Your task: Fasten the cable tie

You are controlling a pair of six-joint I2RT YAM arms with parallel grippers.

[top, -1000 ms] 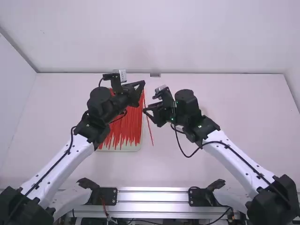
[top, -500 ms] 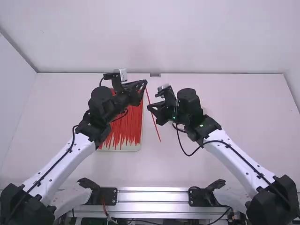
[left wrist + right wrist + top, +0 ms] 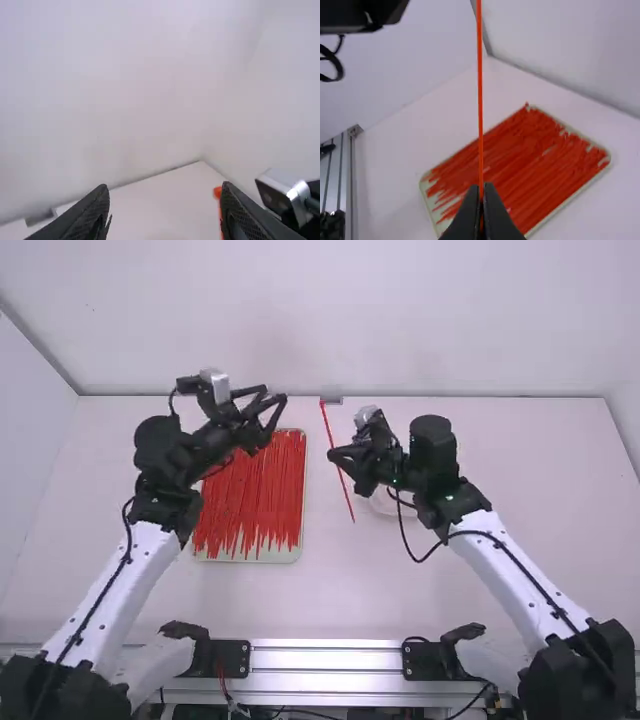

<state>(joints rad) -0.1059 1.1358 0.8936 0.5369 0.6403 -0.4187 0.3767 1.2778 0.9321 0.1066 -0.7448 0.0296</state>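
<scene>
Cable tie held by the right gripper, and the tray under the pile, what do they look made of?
Cable tie: likely plastic, nylon-like; a thin, uniform orange-red strip, smooth. Tray: pale, matte, rounded corners; plastic or coated board, cannot tell.

lab robot cell: bare white tabletop (image 3: 520, 450), plain white enclosure walls (image 3: 330, 310), aluminium mounting rail (image 3: 320, 652) at front edge.

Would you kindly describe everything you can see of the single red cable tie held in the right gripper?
The thin red plastic cable tie is a long straight strip, not yet looped. The right gripper pinches it partway along with shut fingers, so it sticks out both ways. It slants just right of the pale tray of loose red ties.
</scene>
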